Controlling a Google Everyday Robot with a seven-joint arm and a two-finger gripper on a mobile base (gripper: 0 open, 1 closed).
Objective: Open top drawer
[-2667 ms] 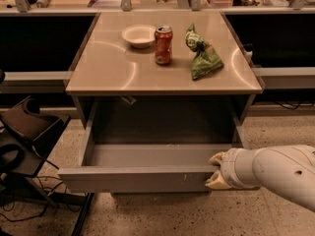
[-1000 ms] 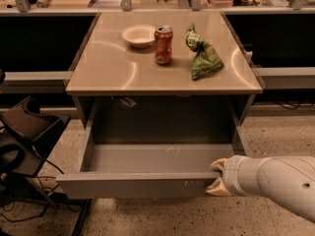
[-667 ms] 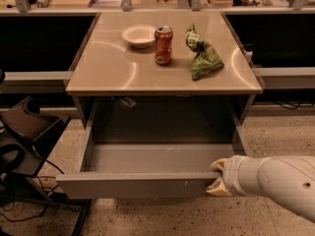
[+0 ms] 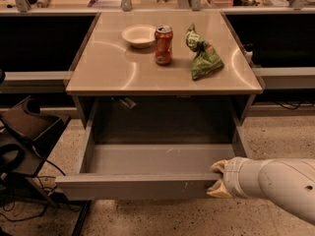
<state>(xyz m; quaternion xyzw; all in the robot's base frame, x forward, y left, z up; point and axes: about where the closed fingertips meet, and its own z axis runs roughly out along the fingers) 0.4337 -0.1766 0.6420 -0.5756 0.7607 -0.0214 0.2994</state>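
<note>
**Top drawer pulled well out, gripper on its right end**

Under the beige table [image 4: 108, 68], the top drawer [image 4: 133, 186] juts out toward 6 o'clock. It is further out than 2.7 s ago and unmoved over the last second. Its flat grey front bears small pale scratches, and its tray is shallow and grey. The white arm [image 4: 275, 186] enters from 4 o'clock. Its gripper [image 4: 217, 179] is letting go of the front's 3 o'clock end. On the tabletop sit a green bag [image 4: 204, 58], a white bowl [image 4: 139, 35] and a red can [image 4: 163, 44].

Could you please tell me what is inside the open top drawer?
The top drawer shows only bare grey floor. The strip behind its front panel is hidden, as is the right corner, where the gripper is.
</note>
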